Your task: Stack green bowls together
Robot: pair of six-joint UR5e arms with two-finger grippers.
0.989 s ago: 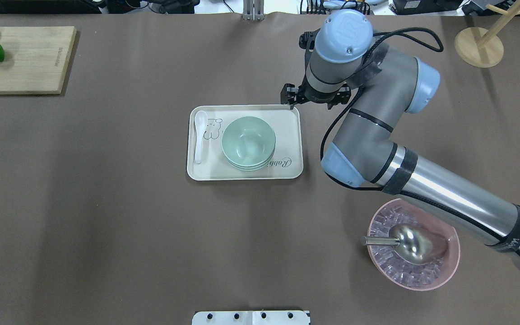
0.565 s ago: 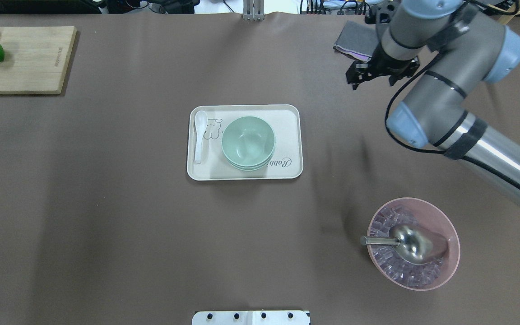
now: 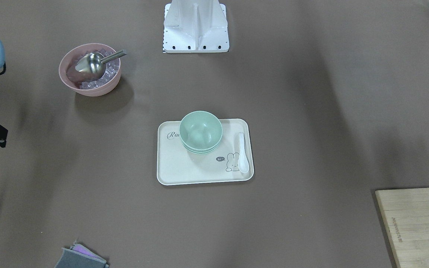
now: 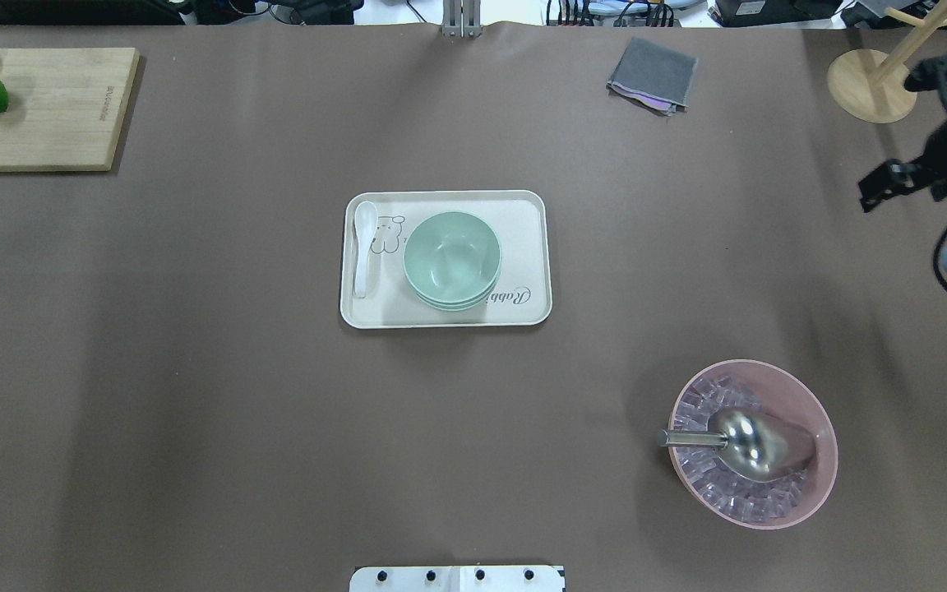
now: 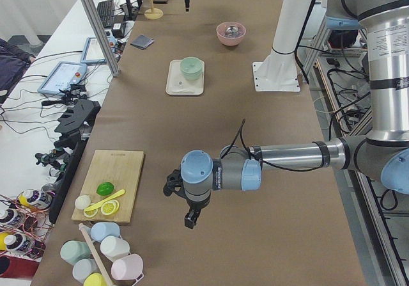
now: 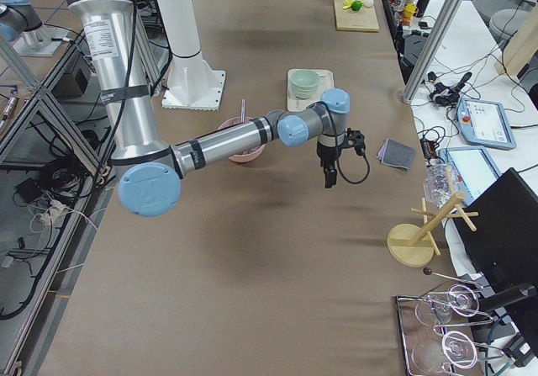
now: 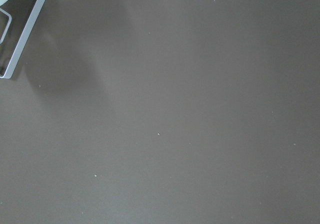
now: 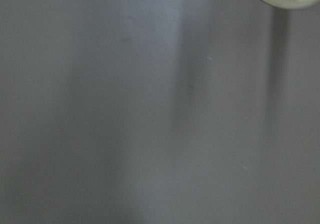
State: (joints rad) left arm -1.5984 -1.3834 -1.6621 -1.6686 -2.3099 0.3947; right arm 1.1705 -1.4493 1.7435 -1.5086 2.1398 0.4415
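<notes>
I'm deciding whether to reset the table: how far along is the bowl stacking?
Looks done: the green bowls sit nested in one stack on the tray. Nothing is in hand: the right gripper hangs near the right end of the table with no bowl, the left gripper over bare table. No loose green bowl shows, so nothing seems left.

You are reading one cursive word [image 4: 511, 296] on the tray [image 4: 445, 196], sitting at its corner nearest the robot's right side. It is showing "Rabbi", and the green bowls [image 4: 451, 256] are cutting it off there. Beside the rabbit drawing [image 3: 232, 162], a small speech bubble [image 3: 220, 159] is saying "hi". The cutting board [image 4: 46, 123] is carrying a small imprint [image 4: 103, 103], too fine to read.
</notes>
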